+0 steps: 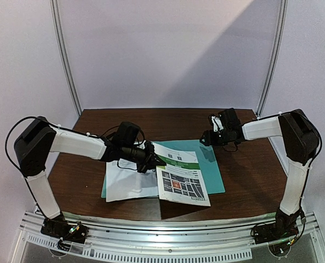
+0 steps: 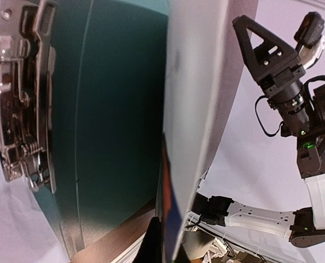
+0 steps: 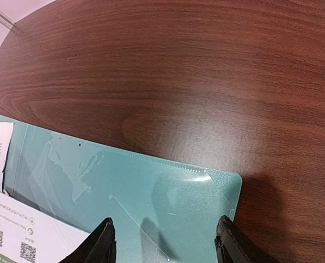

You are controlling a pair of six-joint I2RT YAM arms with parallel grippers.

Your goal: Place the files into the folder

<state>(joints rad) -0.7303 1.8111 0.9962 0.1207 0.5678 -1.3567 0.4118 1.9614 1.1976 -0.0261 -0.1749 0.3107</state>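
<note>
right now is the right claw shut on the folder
No, the right claw is open, its two fingers spread wide over a corner of the teal folder with nothing pinched between them.

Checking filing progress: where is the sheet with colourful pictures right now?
In the top view the colourful sheet is held up mid-table above the open folder, just right of the white sheet, with the left pincer at its far left corner.
</note>
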